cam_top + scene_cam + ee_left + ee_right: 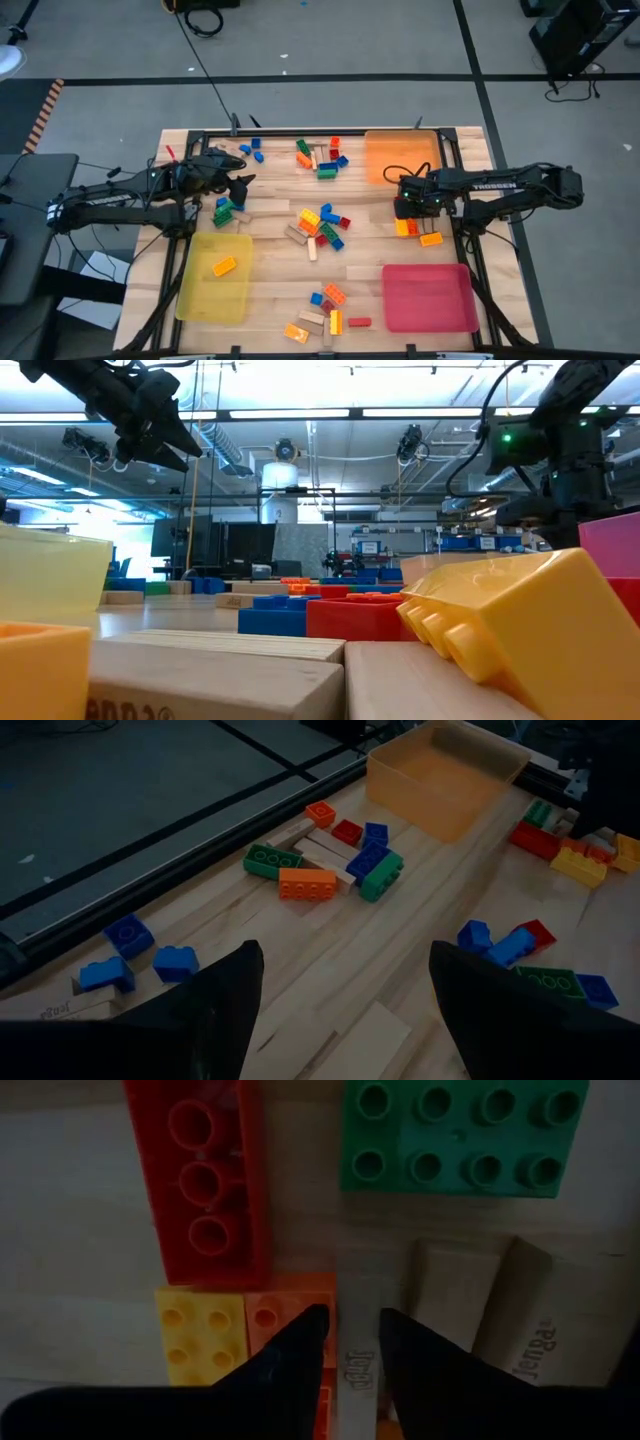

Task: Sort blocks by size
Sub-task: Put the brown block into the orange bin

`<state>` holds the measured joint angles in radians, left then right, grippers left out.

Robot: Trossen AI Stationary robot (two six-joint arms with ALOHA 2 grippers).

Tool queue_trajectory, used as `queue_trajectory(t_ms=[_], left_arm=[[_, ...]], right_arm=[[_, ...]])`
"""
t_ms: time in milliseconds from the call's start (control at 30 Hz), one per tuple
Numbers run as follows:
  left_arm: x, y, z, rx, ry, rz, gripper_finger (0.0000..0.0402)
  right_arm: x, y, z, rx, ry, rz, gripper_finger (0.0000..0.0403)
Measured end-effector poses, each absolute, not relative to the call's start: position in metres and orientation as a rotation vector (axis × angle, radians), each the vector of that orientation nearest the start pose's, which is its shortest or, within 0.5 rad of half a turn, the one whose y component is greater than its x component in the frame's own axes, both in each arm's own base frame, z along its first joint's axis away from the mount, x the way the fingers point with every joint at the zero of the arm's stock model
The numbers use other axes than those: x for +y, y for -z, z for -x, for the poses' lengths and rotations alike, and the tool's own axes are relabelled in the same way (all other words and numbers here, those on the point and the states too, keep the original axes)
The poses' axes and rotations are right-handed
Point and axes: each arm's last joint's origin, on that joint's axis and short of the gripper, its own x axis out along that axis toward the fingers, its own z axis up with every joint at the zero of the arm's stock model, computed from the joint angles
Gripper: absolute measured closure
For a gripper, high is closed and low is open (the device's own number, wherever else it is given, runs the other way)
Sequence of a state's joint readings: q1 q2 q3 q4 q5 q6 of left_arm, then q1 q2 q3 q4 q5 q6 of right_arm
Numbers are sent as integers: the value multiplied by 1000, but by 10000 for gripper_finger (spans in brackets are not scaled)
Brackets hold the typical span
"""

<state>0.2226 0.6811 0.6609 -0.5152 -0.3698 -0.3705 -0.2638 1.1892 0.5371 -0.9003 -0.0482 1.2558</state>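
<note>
A lab or workshop: bare ceiling ducts (285, 455), strip lights (300, 413), equipment racks (250, 545), taped grey floor (330, 40).

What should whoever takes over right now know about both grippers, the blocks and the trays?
Left gripper: jaws open, holding nothing, above the table near some green blocks.
Right gripper: down over a thin wooden piece beside the orange tray; grip unconfirmed.
Done: one orange block lies in the yellow tray; none seen in the orange tray or the red tray.
To do: nearly all the blocks lie loose in clusters across the table.
</note>
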Motion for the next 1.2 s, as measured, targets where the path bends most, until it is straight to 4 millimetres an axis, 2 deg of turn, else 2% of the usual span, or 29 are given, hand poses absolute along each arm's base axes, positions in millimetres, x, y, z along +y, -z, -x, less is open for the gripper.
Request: queue_trajectory(t_ms=[167,467,567,667,1000,1200], left_arm=[[42,-276,-137,428,-671,311,110],[42,-276,-137,427,-672,311,110],[42,-276,-137,428,-672,311,110],[42,-276,-137,427,-672,311,110],[42,-276,-137,428,-672,310,110],[42,-276,-137,428,-672,309,110]], right_arm=[[-37,-151,-150,1240,1125,-1199,299],[-39,-165,-155,1179,1072,-1182,388],[-38,-164,-156,1190,1061,-1194,393],[-38,-163,-156,1208,1052,-1211,367],[-39,-161,-157,1207,1060,-1174,242],[-37,-142,-151,1186,1064,-1188,206]])
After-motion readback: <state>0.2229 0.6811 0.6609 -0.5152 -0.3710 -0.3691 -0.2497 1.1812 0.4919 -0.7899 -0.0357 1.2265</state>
